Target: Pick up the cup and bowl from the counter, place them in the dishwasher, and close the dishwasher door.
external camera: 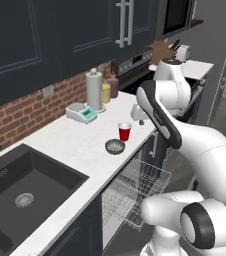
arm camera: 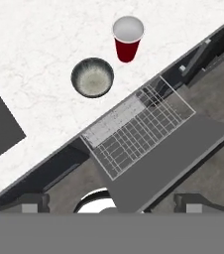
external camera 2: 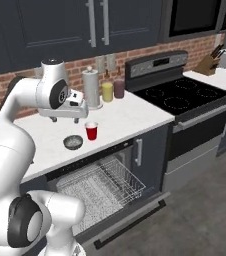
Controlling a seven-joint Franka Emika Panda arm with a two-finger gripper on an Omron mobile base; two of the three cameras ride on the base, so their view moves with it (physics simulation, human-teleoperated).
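Your jaws stand released above the counter (arm camera: pixel 29 44), so take the cup (arm camera: pixel 128 37), upright at the hand view's top centre just beside the bowl (arm camera: pixel 92 77), around its likely light, slippery wall below the rim.

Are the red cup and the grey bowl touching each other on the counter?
Apart. The hand view shows a strip of bare white counter between the cup and the bowl; the right base view shows the same gap.

Glossy white rounded arm (external camera: pixel 205 150) segs w/ dark grey/black joint rings — bulbous shoulder, black strip along forearm; small dark claw (arm camera: pixel 112 203) tips.
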